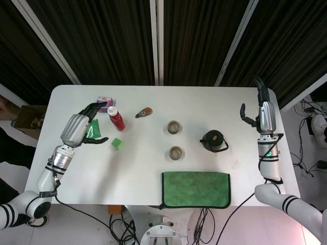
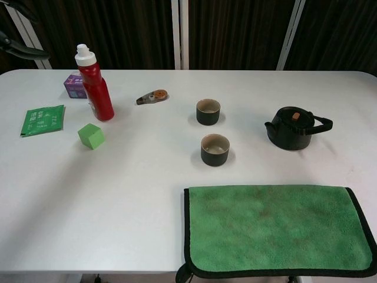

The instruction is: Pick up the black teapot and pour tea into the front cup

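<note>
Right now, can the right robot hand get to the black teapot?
Probably yes. The right robot hand hangs open beside the black teapot, with only bare table between them, and the handle faces that side.

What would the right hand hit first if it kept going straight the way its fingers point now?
Probably the dark curtain behind the table: the right hand points toward the table's far edge, with only the curtain ahead. The black teapot sits off to its side, nearer the robot. The hand's height is unclear.

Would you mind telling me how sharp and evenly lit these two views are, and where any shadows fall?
Head view: sharp, evenly lit, table bright white, faint shadow beside the black teapot. Chest view: sharp, with soft shadows under the cups and the green cloth edge.
</note>
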Motion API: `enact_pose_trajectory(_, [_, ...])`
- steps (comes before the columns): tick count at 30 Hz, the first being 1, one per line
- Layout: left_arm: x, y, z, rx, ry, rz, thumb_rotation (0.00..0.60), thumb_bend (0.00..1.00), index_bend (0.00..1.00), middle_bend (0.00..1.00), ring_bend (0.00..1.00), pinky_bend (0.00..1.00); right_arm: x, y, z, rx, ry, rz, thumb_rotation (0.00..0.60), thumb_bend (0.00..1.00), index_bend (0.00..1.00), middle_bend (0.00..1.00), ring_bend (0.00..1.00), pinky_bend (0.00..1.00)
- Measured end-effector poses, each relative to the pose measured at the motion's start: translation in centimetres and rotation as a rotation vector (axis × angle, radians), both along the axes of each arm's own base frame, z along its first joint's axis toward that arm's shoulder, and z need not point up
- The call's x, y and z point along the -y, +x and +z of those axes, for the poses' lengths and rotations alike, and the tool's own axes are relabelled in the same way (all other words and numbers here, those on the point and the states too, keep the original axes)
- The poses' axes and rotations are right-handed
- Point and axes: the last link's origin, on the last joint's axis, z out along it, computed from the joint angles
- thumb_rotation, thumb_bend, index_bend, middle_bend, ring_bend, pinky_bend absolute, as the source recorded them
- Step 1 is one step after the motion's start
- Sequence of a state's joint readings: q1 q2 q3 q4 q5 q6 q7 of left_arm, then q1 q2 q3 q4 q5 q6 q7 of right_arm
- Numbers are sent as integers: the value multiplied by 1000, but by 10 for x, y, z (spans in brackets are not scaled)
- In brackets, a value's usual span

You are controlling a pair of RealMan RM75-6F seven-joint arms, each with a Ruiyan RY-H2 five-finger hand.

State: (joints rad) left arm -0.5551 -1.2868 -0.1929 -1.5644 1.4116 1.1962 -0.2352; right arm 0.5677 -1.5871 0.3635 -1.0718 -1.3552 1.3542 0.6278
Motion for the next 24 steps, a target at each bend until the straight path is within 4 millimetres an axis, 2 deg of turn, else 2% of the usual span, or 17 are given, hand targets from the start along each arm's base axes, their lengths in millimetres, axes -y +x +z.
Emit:
enact_pose_trajectory(9, [1,0,0,0,2,-2,600,28,103,154,128,281,-1,-1,-4,-8,19,-2,600,554,0,0,0,0])
enact_pose_trajectory(15, [1,-1,3,-9,16,2,600,29,103,154,129,281,-3,-2,-2,-43,46,-4,600,513,0,0,0,0])
enact_pose_trajectory(19, [2,-5,7,-49,49,16,600,29,101,154,129,281,-8,-3,1,-122,54,-1,600,495,0,0,0,0])
enact_pose_trajectory(24, [7,-17,17,-90,105,59,600,29,101,154,129,281,-18,-7,9,-327,79,-4,600,477,0,10,0,0])
